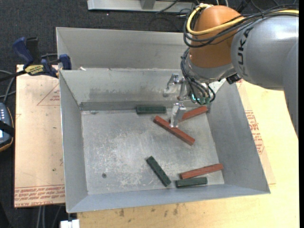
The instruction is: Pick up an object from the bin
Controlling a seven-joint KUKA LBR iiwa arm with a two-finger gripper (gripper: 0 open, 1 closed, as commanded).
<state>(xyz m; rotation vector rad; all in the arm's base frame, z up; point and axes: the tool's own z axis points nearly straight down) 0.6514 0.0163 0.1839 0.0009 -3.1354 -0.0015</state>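
Observation:
My gripper [174, 100] hangs under the orange cover at the bin's back right, open, with nothing between its fingers. Its lower fingertip [176, 118] stands over the middle of a long red bar [176, 131] that lies slanted on the bin floor. Whether it touches the bar I cannot tell. A shorter red bar [195, 112] lies just right of that fingertip, partly under the wrist. To the left, a dark green bar [151, 110] rests along the foot of the back wall.
Near the front of the bin lie a slanted dark green bar [158, 171], a red bar [201, 171] and a short dark green bar [191, 182] beside it. The arm comes in over the right wall.

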